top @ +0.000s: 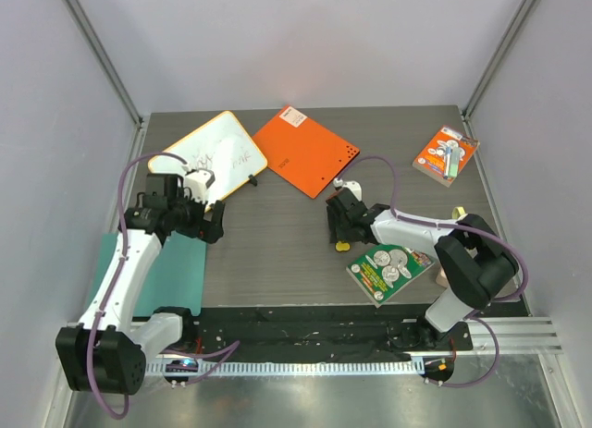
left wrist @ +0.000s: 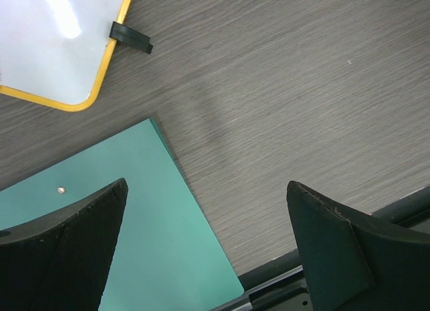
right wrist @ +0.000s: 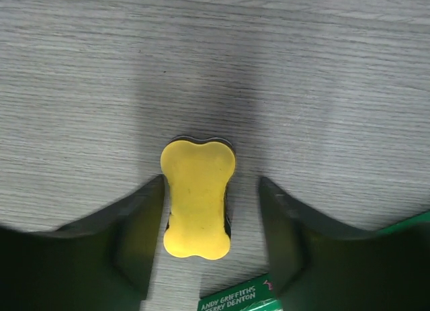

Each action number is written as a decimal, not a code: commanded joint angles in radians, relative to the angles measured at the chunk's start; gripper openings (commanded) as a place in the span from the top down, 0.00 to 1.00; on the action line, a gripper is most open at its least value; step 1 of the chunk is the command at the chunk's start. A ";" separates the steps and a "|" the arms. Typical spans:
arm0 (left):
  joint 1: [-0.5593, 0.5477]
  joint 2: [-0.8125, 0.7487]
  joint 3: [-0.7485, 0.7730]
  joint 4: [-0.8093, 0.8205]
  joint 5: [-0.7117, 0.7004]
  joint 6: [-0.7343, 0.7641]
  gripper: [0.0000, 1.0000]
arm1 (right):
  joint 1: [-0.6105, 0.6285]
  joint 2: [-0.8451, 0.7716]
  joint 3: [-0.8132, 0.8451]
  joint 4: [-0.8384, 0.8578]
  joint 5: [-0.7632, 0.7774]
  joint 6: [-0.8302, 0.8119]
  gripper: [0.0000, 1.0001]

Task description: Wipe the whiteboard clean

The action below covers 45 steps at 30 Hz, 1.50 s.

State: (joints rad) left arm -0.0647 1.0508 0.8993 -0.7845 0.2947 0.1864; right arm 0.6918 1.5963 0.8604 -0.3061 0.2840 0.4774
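Note:
The whiteboard (top: 215,154), white with a yellow-orange rim and black scribbles, lies at the back left of the table. One rounded corner of it (left wrist: 54,42), with a black clip (left wrist: 131,37) on the rim, shows in the left wrist view. My left gripper (top: 211,226) (left wrist: 208,237) hangs wide open just in front of the board, with nothing between its fingers. A yellow bone-shaped eraser (right wrist: 198,198) lies on the table between the fingers of my right gripper (top: 338,230) (right wrist: 211,190). That gripper is open: its left finger is close to the eraser and its right finger stands apart.
A solid orange board (top: 306,151) lies beside the whiteboard. A teal sheet (top: 176,271) (left wrist: 114,217) is under my left arm. A green book (top: 388,271) (right wrist: 235,301) sits near my right gripper. An orange book is at the back right. A black rail (top: 305,326) runs along the near edge.

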 commanded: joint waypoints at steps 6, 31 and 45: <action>0.005 0.029 0.043 0.060 -0.057 -0.033 0.00 | 0.003 0.031 0.019 0.024 -0.005 0.012 0.70; 0.772 0.524 0.135 0.687 0.735 -0.500 0.00 | 0.002 -0.042 -0.008 0.214 -0.043 -0.039 0.99; 0.635 0.842 0.197 1.179 0.741 -0.728 0.15 | 0.002 0.074 0.107 0.464 -0.124 -0.086 0.99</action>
State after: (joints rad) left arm 0.6064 1.8141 1.0412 0.2085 0.9936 -0.4503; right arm 0.6918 1.6382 0.9081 0.0273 0.1951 0.4187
